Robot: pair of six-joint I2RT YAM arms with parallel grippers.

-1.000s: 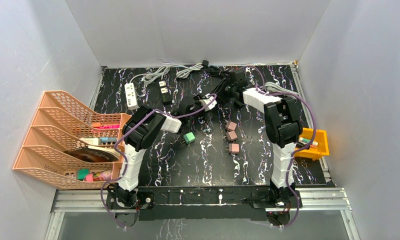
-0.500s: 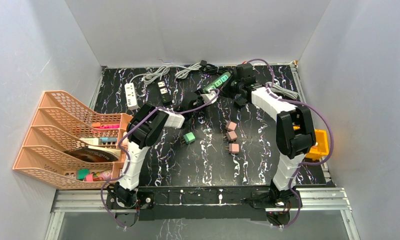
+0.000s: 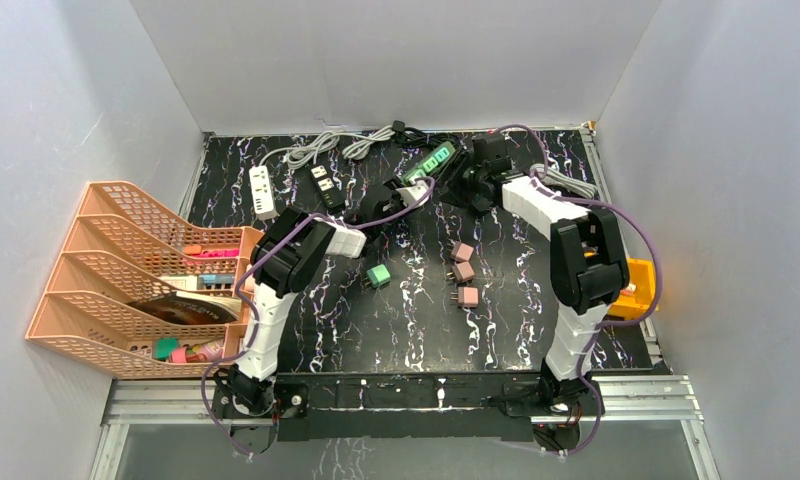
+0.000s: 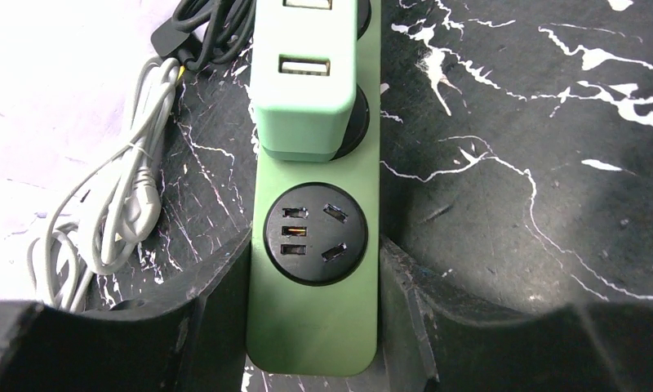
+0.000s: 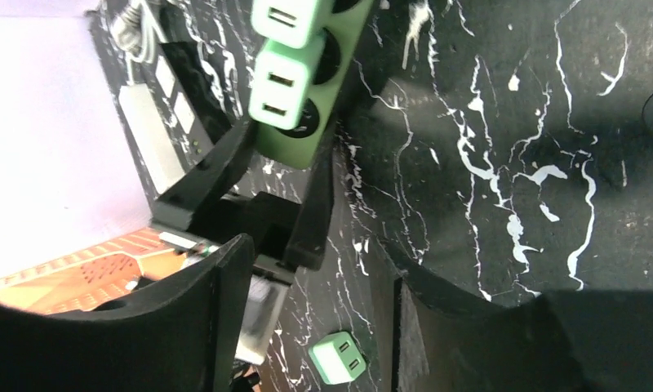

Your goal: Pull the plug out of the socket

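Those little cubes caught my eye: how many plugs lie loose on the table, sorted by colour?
Loose pink plugs: 3
Loose green plug: 1
Total: 4

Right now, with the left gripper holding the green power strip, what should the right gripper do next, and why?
Probably bring the right gripper over the nearest green plug and close on it. Its jaws stand open and empty, the plug sits in the green power strip, and the left gripper clamps the strip's end, bracing it.
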